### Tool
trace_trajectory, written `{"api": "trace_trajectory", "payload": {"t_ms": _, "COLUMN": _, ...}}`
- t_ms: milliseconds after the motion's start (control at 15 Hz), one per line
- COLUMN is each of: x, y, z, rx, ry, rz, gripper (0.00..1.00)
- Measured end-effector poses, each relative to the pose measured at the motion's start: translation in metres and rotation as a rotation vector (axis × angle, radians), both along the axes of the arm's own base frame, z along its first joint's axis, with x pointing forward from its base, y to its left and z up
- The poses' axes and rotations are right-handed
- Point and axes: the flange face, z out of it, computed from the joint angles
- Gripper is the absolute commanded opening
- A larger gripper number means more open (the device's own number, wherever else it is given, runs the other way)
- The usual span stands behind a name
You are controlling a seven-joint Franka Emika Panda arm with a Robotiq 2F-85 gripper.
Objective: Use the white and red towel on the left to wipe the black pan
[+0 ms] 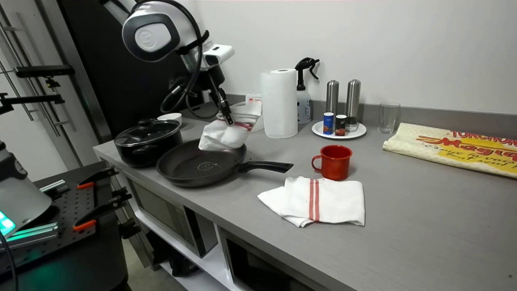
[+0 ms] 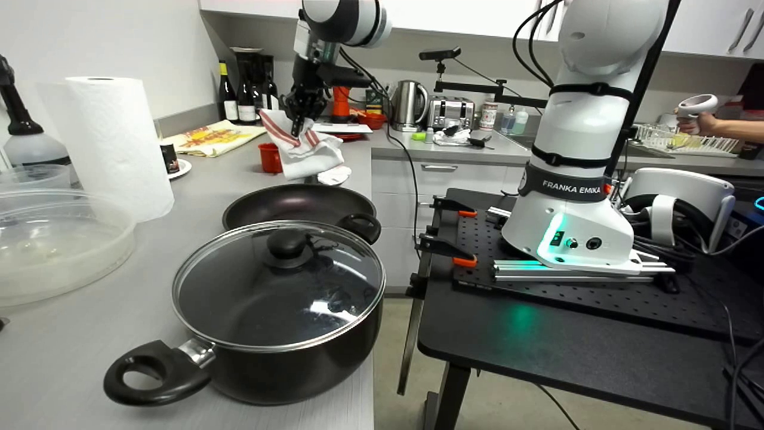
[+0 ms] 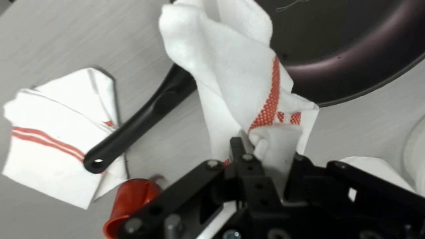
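Note:
My gripper (image 1: 228,117) is shut on a white towel with red stripes (image 1: 223,136), which hangs crumpled from the fingers. In the wrist view, the towel (image 3: 229,63) bunches between the fingertips (image 3: 265,151) and partly hides them. The black pan (image 1: 190,165) lies on the counter, its handle pointing away from the pot. The towel hangs over the pan's rim on the handle side; I cannot tell whether it touches. The pan (image 2: 298,200) and the held towel (image 2: 307,156) also show in an exterior view. A second red-striped white towel (image 1: 337,202) lies folded on the counter.
A lidded black pot (image 1: 147,141) stands beside the pan. A red mug (image 1: 336,163) stands behind the folded towel. A paper towel roll (image 1: 279,105), spray bottle (image 1: 303,107) and plate with shakers (image 1: 319,130) stand near the wall. A clear plastic container (image 2: 54,251) is near the pot.

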Motion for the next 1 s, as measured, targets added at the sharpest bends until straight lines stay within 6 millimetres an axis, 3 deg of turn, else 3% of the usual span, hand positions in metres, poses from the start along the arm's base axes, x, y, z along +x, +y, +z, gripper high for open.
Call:
{"api": "trace_trajectory", "payload": {"t_ms": 200, "x": 0.025, "y": -0.02, "z": 0.013, "rx": -0.046, "ry": 0.072, "rz": -0.072, "gripper": 0.04}}
{"api": "trace_trajectory", "payload": {"t_ms": 467, "x": 0.081, "y": -0.014, "z": 0.013, "rx": -0.031, "ry": 0.166, "rz": -0.09, "gripper": 0.04}}
{"api": "trace_trajectory", "payload": {"t_ms": 667, "x": 0.117, "y": -0.017, "z": -0.004, "rx": 0.0, "ry": 0.235, "rz": -0.106, "gripper": 0.04}}
{"api": "trace_trajectory", "payload": {"t_ms": 1000, "x": 0.161, "y": -0.041, "z": -0.044, "rx": 0.04, "ry": 0.343, "rz": -0.131, "gripper": 0.04}}
